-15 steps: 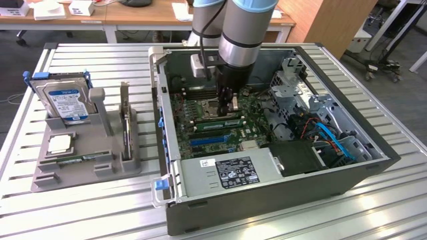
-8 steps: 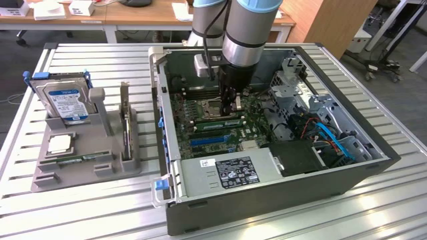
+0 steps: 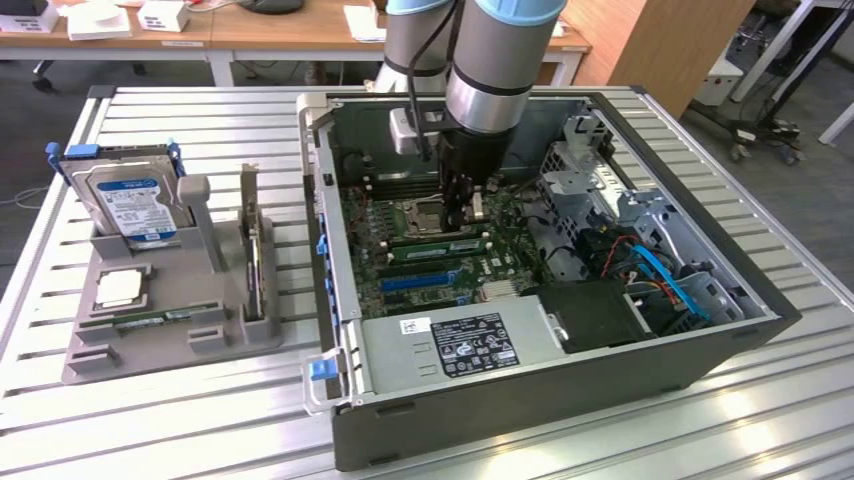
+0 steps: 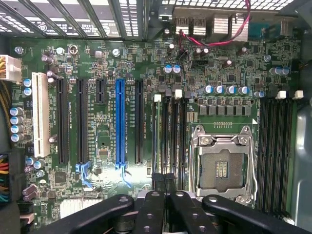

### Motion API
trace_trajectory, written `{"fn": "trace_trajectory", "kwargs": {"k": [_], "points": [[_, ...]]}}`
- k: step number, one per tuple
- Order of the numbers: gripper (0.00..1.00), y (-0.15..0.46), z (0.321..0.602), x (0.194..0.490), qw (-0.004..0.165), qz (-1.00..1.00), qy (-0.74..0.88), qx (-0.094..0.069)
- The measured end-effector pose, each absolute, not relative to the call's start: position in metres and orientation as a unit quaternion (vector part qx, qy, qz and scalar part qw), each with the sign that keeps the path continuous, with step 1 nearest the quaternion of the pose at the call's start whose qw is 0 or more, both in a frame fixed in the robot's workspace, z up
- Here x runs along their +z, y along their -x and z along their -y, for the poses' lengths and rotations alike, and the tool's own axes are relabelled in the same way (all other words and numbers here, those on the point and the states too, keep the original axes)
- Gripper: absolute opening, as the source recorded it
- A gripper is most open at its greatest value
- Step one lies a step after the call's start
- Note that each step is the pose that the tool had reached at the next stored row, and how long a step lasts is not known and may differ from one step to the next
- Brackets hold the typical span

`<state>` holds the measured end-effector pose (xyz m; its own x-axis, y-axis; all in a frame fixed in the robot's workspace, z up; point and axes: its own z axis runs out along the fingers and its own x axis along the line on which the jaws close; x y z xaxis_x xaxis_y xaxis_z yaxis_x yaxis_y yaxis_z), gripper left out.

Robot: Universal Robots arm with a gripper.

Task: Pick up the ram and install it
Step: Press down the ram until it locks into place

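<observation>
Nearest the camera in the exterior view, at lower centre of the frame, the power supply (image 3: 461,345) inside the open computer case (image 3: 534,410) bears a black-and-white label with several certification marks; its print is too small to read. The case lies on its side on the slatted metal surface (image 3: 160,420) and holds the green motherboard (image 3: 414,225), a drive cage (image 3: 587,180) and blue cables (image 3: 681,290). The ram stands in a motherboard slot, right by the gripper; at lower left, a grey holder (image 3: 160,325) carries a spare (image 3: 163,318), a thin green stick on edge behind the empty front slot. Behind it in the same holder stand a dark expansion card (image 3: 251,235) and a silver hard drive (image 3: 134,205) with a blue label, wording unreadable. At centre, the gripper (image 3: 461,215) hangs over the motherboard beside the CPU socket (image 3: 424,216), its fingers (image 4: 163,214) drawn together and holding nothing. In the wrist view, a blue expansion slot (image 4: 120,122) and a white slot (image 4: 40,114) show among black ones; board lettering is illegible. Farthest back, desks (image 3: 307,30) line the upper frame.
</observation>
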<state>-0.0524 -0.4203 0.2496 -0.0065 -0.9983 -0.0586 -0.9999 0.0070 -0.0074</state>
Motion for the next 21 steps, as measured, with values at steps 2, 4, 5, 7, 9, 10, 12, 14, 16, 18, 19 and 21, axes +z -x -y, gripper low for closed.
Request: {"fn": "trace_trajectory", "kwargs": {"k": [2, 4, 5, 7, 9, 10, 12, 14, 16, 18, 19, 21], "points": [[0.09, 0.0516, 0.4204, 0.2496, 0.023, -0.709, 0.704, 0.018], [0.09, 0.0516, 0.4203, 0.2496, 0.023, -0.709, 0.704, 0.018], [0.09, 0.0516, 0.4203, 0.2496, 0.023, -0.709, 0.704, 0.018], [0.09, 0.0516, 0.4203, 0.2496, 0.023, -0.709, 0.704, 0.018], [0.09, 0.0516, 0.4203, 0.2496, 0.023, -0.709, 0.704, 0.018], [0.09, 0.0516, 0.4203, 0.2496, 0.023, -0.709, 0.704, 0.018], [0.09, 0.0516, 0.4203, 0.2496, 0.023, -0.709, 0.704, 0.018], [0.09, 0.0516, 0.4203, 0.2496, 0.023, -0.709, 0.704, 0.018], [0.09, 0.0516, 0.4203, 0.2496, 0.023, -0.711, 0.702, 0.018], [0.09, 0.0515, 0.4203, 0.2496, 0.023, -0.718, 0.696, 0.018], [0.09, 0.0516, 0.4203, 0.2495, 0.024, -0.722, 0.692, 0.018], [0.09, 0.0516, 0.4203, 0.2495, 0.024, -0.732, 0.681, 0.018]]}}
